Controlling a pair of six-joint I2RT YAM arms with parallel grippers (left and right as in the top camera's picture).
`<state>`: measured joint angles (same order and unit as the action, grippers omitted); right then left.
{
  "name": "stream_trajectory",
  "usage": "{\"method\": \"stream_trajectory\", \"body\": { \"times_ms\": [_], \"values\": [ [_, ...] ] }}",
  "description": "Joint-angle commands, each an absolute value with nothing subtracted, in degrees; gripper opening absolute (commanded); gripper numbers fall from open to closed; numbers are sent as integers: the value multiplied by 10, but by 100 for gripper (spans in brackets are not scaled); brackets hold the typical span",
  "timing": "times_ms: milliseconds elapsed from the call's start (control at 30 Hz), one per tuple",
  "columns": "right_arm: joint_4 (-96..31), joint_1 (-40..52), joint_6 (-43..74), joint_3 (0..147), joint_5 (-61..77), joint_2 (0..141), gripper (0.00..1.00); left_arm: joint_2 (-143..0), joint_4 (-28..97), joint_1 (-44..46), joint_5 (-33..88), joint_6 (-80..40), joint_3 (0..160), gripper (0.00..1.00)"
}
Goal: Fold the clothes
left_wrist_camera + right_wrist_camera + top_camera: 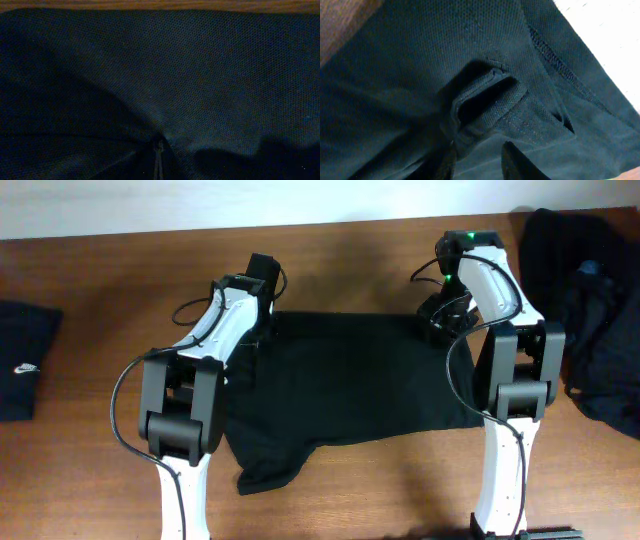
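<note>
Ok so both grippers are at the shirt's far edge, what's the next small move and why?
Probably lift both far corners a little together. The right gripper has fabric bunched between its fingers, and the left gripper is pressed into the shirt, which lies already folded in half.

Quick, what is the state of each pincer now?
Left pincer: shut, grip unclear; its wrist view shows only the black shirt.
Right pincer: fingers apart, fabric bunched between them; grip unclear.

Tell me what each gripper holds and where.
Both grippers sit at the far edge of the black shirt, the left gripper leftward, the right gripper rightward; whether either grips cannot be told.
</note>
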<state>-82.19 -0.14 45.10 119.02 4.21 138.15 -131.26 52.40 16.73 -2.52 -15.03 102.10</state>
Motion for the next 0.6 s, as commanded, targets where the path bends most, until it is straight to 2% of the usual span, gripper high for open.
{"method": "stream_trajectory", "body": {
  "times_ms": [0, 567],
  "values": [
    [-823, -3, 465, 1188, 46, 1364, 35, -1332, 527, 165, -8, -152, 1003, 1],
    [-808, -3, 490, 1187, 48, 1364, 36, -1332, 527, 165, -8, -152, 1003, 1]
  ]
}}
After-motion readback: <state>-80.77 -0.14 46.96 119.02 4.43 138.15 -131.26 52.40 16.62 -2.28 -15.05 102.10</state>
